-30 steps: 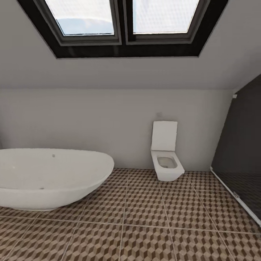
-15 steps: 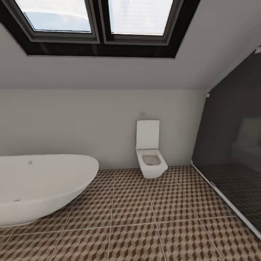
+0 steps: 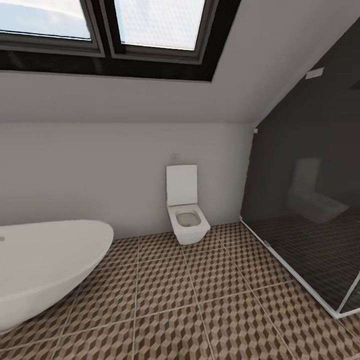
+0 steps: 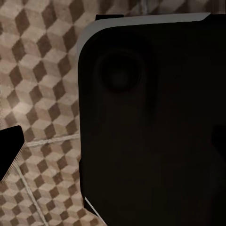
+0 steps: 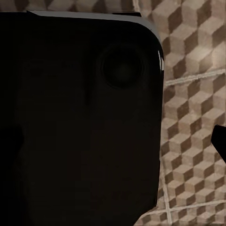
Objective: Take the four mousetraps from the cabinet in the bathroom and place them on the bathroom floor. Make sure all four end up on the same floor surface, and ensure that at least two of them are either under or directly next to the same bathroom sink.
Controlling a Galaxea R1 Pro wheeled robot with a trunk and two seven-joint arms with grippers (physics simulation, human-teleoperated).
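A: Head view, quick. What's there?

B: Bathroom floor [image 3: 200, 300], cube-pattern tiles in brown, beige and white with pale grout, across the lower half of the frame. White oval bathtub [image 3: 45, 265] at lower left, cut off by the left edge. White toilet [image 3: 186, 210] centre frame against the back wall, lid up.

A: Right side?

B: Dark glass shower enclosure [image 3: 310, 200] fills the right of the frame, pale frame rail along its base, faint reflection in the glass. Skylight [image 3: 125, 25] with a dark frame at upper left, set in the sloped ceiling.

A: Task stuff? Traps, cabinet, sink?

B: Only the floor. I can't place the others from these frames.

A: Wrist views?

B: Left wrist view: a big dark rounded robot body panel [image 4: 150, 122] covers most of the frame, tiled floor [image 4: 42, 94] along the left strip, a small black wedge at the left edge. Right wrist view: the same kind of dark panel [image 5: 80, 117] on the left, tiles [image 5: 193, 94] down the right, a black bit at the right edge.

A: Claws open or closed? Holding anything?

B: Can't tell for either. Those black bits may be fingertips, too little visible to judge.
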